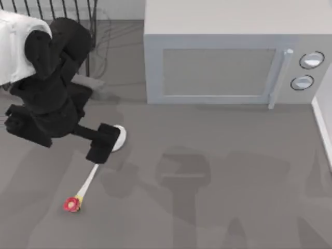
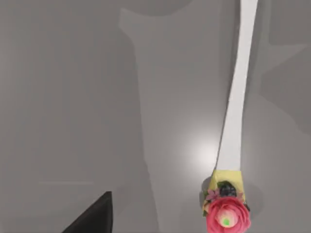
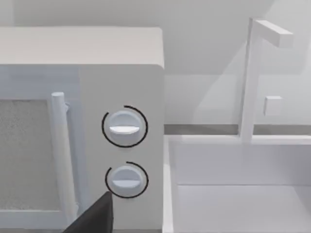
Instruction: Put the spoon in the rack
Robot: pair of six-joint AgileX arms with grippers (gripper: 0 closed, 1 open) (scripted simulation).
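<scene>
Grey desk point(image 1: 218, 207) spreads under us, with a grey microwave point(image 1: 228, 57) standing along the far edge from about 12 to 2 o'clock and the rack point(image 1: 57, 13), a set of thin black wires, up at 11 o'clock behind our left arm.

Our left end effector point(image 1: 104, 143) is low over the desk at roughly 9 o'clock, well left of centre. It sits directly over the spoon point(image 1: 88, 181), covering the neck where the bowl meets the handle. From above we see its two dark fingers spread wide apart, and the left wrist view gives only a dark fingertip point(image 2: 95, 218) at the frame's edge, so we cannot tell whether the fingers touch the spoon at all.

The spoon lies flat on the desk, well apart from the rack. Its white bowl point(image 1: 120, 137) peeks out on the 2 o'clock side of the end effector. The slim handle runs out from under the end effector toward 7 o'clock and ends in the yellow collar and red knob point(image 1: 71, 204). In the left wrist view the handle point(image 2: 238, 97) is a long white strip on the grey surface, and the knob point(image 2: 227, 217) looks like a red rose with a yellow collar just above it.

From the right wrist view we face the microwave's two round dials point(image 3: 125, 127) and its door handle point(image 3: 62, 155), with a white sink point(image 3: 243, 194) just beside it and a dark fingertip point(image 3: 95, 216) at the frame's lower edge.
</scene>
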